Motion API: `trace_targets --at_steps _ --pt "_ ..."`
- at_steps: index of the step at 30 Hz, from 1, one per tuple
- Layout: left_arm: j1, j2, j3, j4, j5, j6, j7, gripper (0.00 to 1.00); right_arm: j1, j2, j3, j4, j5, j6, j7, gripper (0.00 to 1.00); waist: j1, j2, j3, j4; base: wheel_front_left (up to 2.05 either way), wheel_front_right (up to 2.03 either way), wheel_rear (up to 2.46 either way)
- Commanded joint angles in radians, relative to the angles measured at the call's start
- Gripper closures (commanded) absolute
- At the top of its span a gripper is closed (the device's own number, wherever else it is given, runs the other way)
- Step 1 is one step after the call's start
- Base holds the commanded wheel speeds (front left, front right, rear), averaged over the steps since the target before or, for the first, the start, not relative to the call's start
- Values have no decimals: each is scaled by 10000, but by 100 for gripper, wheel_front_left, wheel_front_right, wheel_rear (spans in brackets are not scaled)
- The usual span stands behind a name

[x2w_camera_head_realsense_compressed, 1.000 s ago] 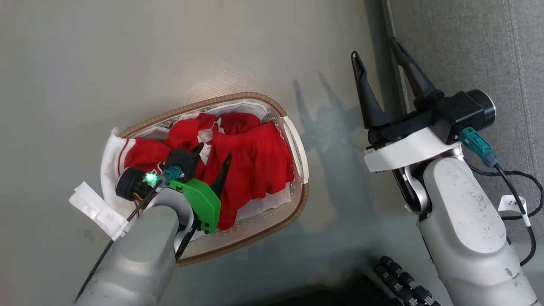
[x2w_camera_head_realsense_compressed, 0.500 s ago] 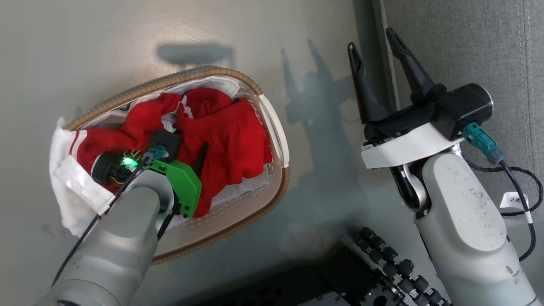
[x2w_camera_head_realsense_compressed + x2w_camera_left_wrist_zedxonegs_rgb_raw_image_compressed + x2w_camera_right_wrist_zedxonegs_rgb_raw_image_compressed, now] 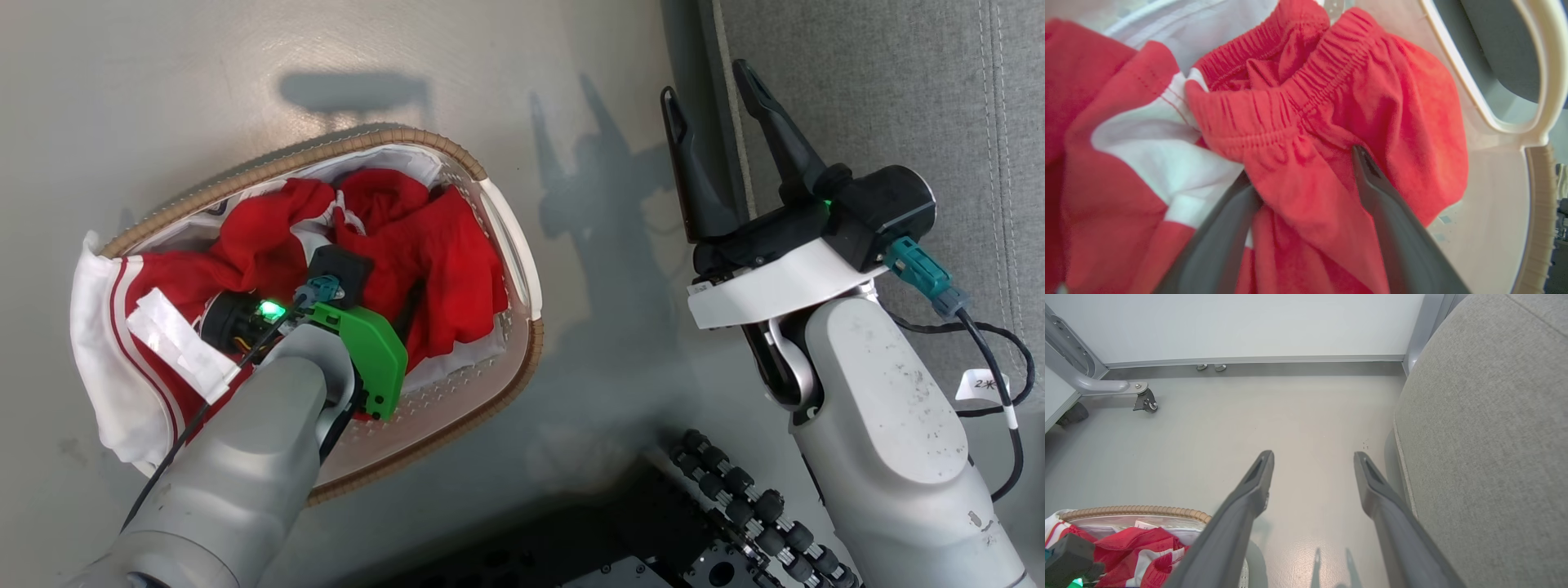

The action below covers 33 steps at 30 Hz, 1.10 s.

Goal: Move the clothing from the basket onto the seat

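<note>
Clothing [image 3: 441, 253] sits in the basket [image 3: 506, 384], none on the seat [image 3: 882, 82], by the head view; left wrist view: left end effector [image 3: 1304, 167] spread wide astride a red fold, unclosed; right wrist view: right end effector [image 3: 1312, 457] wide, empty.

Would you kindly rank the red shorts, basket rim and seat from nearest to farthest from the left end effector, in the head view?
1. Red shorts, at the left end effector's fingertips.
2. Basket rim, just right of it.
3. Seat, far right.
</note>
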Motion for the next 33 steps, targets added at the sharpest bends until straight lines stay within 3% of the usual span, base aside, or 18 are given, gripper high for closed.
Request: trace_targets --at_steps 1,2,3,4,5,15,21,33 --pt "112 112 -156 -102 -220 -24 73 0 43 -13 27 21 62 -8 -20 0 -1 0 7 -4 0 0 0" --pt "119 145 -334 -225 -314 -26 125 0 49 -14 37 28 85 -8 -20 0 -1 0 10 -10 0 0 0" --pt "132 183 -459 -314 -438 -24 178 12 54 -14 42 34 99 -8 -20 0 -1 0 12 -13 0 0 0" --pt "119 262 -621 -425 -564 -24 181 72 58 -14 41 41 115 -8 -20 0 -1 0 11 -13 0 0 0" --pt "85 328 -727 -475 -674 -24 160 100 61 -14 38 50 128 -10 -20 0 -1 0 5 -10 0 0 0" --pt "44 749 -1002 -900 -1444 -25 -324 100 135 -17 75 277 289 -8 -20 0 -1 0 -727 41 0 0 0" --pt "413 885 180 -1877 -818 -25 -318 100 297 -21 145 608 307 -8 -21 0 -1 0 -1692 248 0 0 0" --pt "2497 320 2737 -3705 785 -25 -321 100 1059 -26 147 1459 42 -8 -19 0 -1 0 -4001 1060 0 0 0"
